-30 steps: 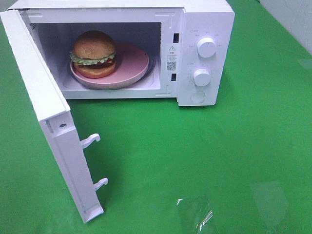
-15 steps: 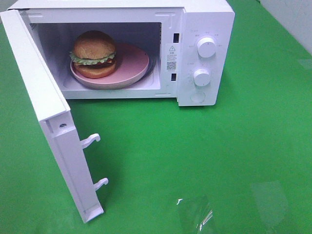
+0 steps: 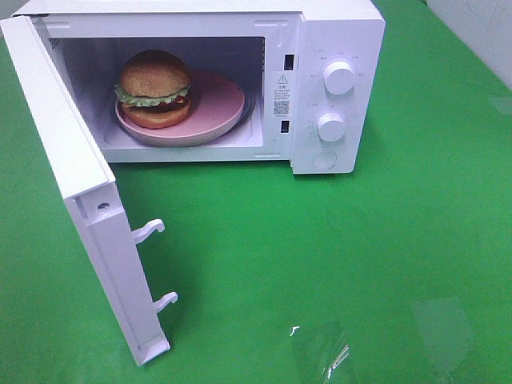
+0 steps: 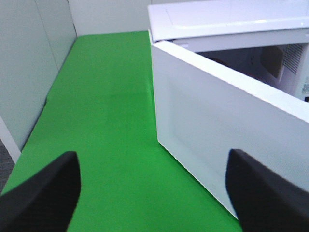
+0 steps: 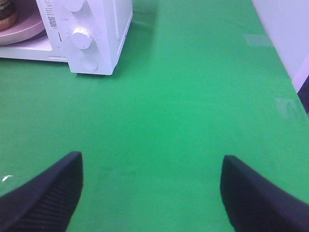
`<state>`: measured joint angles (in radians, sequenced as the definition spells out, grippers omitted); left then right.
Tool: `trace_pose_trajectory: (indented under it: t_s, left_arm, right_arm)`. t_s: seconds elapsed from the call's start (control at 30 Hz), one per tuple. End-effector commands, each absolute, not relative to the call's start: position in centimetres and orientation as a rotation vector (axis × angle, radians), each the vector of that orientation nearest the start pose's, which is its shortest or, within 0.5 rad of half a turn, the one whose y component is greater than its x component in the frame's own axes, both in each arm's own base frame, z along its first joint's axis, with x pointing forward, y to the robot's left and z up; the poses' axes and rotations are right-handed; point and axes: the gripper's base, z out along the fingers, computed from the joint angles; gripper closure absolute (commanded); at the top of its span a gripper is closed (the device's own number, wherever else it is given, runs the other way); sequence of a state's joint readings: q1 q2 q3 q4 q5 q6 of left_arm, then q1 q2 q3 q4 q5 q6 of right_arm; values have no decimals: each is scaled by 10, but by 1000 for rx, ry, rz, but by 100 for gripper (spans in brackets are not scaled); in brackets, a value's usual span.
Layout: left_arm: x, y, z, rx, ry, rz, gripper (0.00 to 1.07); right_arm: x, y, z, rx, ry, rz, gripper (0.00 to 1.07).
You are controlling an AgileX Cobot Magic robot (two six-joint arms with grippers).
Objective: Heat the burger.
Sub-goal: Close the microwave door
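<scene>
The burger [image 3: 154, 90], with a glossy brown bun and frilly lettuce, sits on a pink plate [image 3: 216, 108] inside the white microwave [image 3: 336, 32]. Its door [image 3: 76, 184] hangs wide open toward the front left. Neither arm shows in the exterior high view. In the left wrist view my left gripper [image 4: 152, 191] stands open over green cloth, just outside the door [image 4: 222, 130]. My right gripper [image 5: 152, 191] is open and empty over the cloth in front of the microwave's knob panel [image 5: 82, 36]; a sliver of the burger [image 5: 6, 14] shows there.
A green cloth [image 3: 360, 256] covers the table. Two white latch hooks [image 3: 152, 230] stick out from the open door's edge. Two round knobs [image 3: 339, 78] and a button sit on the microwave's right panel. A grey wall panel [image 4: 24, 63] borders the table's left side.
None in the exterior high view: burger, plate and door are all where they were.
</scene>
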<state>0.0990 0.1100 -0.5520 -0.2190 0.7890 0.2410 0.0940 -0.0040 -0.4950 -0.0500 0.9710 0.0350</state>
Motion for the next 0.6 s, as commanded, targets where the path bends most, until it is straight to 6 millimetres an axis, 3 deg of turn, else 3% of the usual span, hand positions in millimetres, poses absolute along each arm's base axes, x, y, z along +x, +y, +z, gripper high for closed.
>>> trace_pose_trajectory:
  t_s: [0.03,0.1,0.13,0.17,0.2,0.27,0.6]
  left_arm:
    - [25,-10,324,79,1763,12,47]
    - [35,-8,326,67,1764,12,67]
    - [35,-8,326,67,1764,12,67]
    - [43,-7,327,60,1769,13,82]
    - [43,-7,327,60,1769,13,82]
    - [57,-5,325,41,1771,15,106]
    - [86,2,307,-15,1751,25,107]
  right_arm:
    - [-5,-4,283,-38,1921,31,33]
    - [-5,-4,283,-38,1921,31,33]
    - [-5,-4,283,-38,1921,31,33]
    - [-5,-4,283,-38,1921,31,33]
    - [-5,-4,283,-38,1921,31,33]
    - [-5,-4,283,-38,1921,31,33]
    - [-5,-4,283,-38,1921,31,34]
